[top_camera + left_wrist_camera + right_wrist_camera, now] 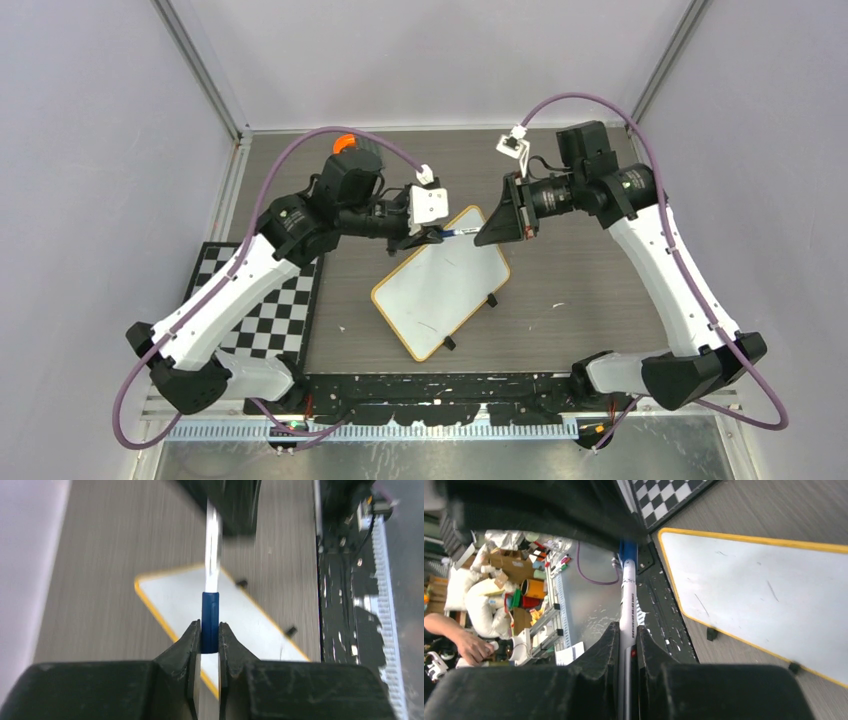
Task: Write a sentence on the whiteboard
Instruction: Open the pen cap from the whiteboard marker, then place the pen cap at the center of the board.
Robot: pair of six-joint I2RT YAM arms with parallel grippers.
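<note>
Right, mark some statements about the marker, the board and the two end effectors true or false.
1. The left end effector clamps the marker's blue cap. True.
2. The right end effector is empty. False: it is shut on the marker's white barrel.
3. The whiteboard already bears a blue sentence. False: no writing shows, only faint scuffs.
4. The checkerboard mat lies on the robot's left. True.
</note>
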